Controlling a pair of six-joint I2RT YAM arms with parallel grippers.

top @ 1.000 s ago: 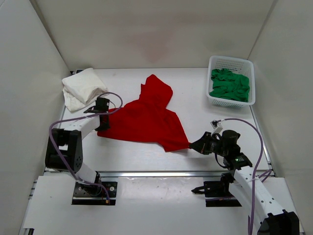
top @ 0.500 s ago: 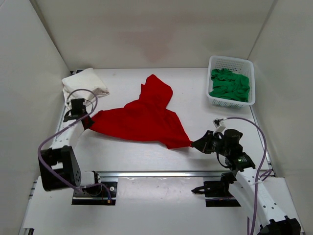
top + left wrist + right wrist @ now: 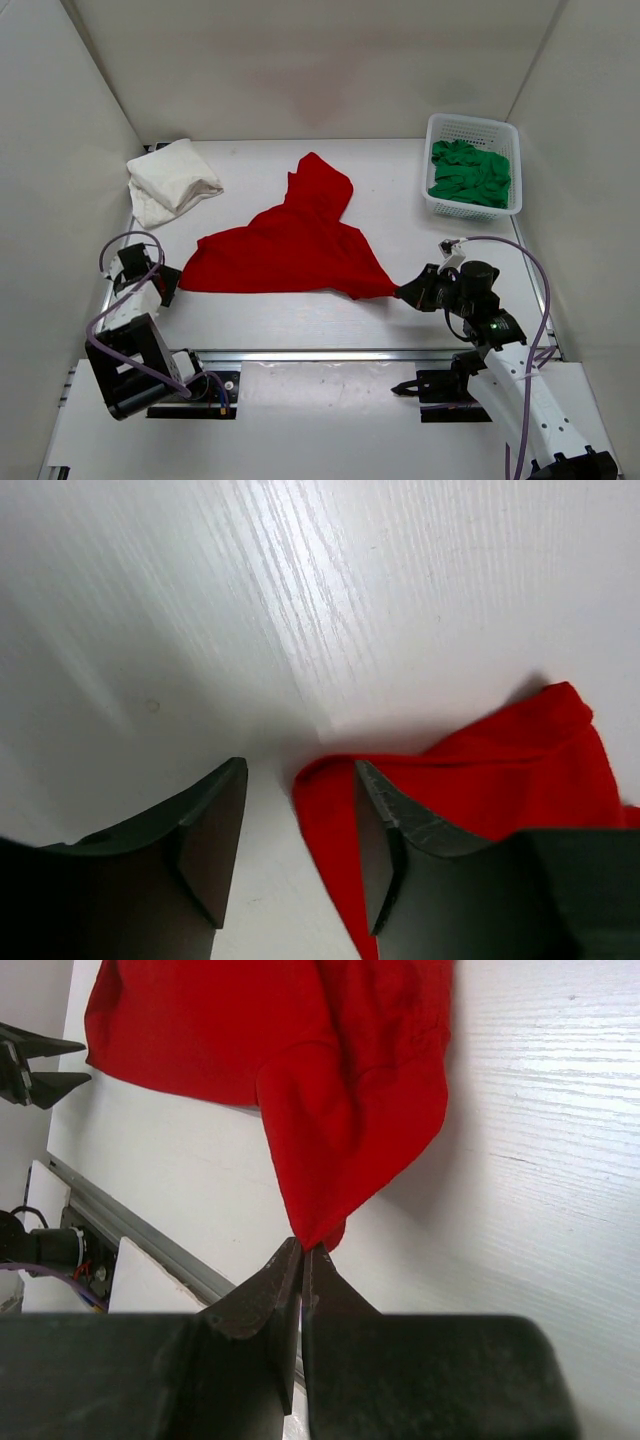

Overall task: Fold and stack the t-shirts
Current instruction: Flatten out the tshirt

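The red t-shirt (image 3: 290, 250) lies spread across the middle of the table, one part bunched toward the back. My right gripper (image 3: 405, 293) is shut on its near-right corner (image 3: 330, 1150), pinched at the fingertips (image 3: 303, 1250). My left gripper (image 3: 163, 285) is open at the shirt's left corner; in the left wrist view that red corner (image 3: 330, 790) lies between the jaws, against the right finger (image 3: 385, 825). The off-white t-shirt (image 3: 172, 178) lies folded at the back left. The green t-shirt (image 3: 470, 173) is crumpled in the basket.
The white perforated basket (image 3: 472, 124) stands at the back right by the right wall. White walls close in the left, back and right. A metal rail (image 3: 330, 354) runs along the table's near edge.
My left gripper has moved toward the near-left, drawing the shirt's left corner out, and now stands open. My right gripper still holds the right corner, shifted slightly right.
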